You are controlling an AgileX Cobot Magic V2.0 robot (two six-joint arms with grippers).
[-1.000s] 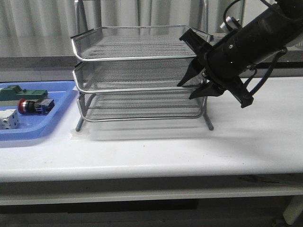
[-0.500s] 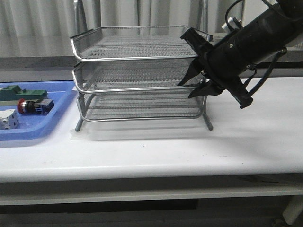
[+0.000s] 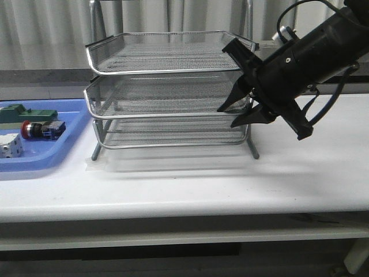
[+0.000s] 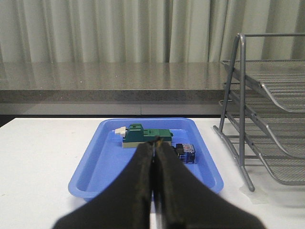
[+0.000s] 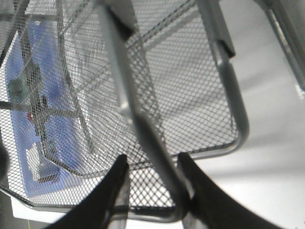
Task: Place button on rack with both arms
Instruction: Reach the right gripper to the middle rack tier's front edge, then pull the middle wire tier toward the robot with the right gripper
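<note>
The button (image 3: 40,129), with a red cap and a blue rear block, lies in the blue tray at the far left. In the left wrist view its blue block (image 4: 186,152) shows just beside my fingers. The silver three-tier rack (image 3: 167,69) stands mid-table. My right gripper (image 3: 233,115) is at the right front corner of the middle tray (image 3: 161,114). Its jaws are open and straddle the tray's rim wire (image 5: 143,129); one finger (image 5: 190,181) touches it. My left gripper (image 4: 155,140) is shut and empty, a little short of the blue tray, pointing at it.
The blue tray (image 3: 63,147) also holds a green flat block (image 3: 29,114) and a white cube-like block (image 3: 10,145). In the left wrist view the green block (image 4: 145,136) lies behind my fingertips, and the rack's frame leg (image 4: 238,119) stands beside the tray.
The middle tray has slid a little out towards the front. My right gripper has moved slightly towards the front and down with it. The button has not moved.
</note>
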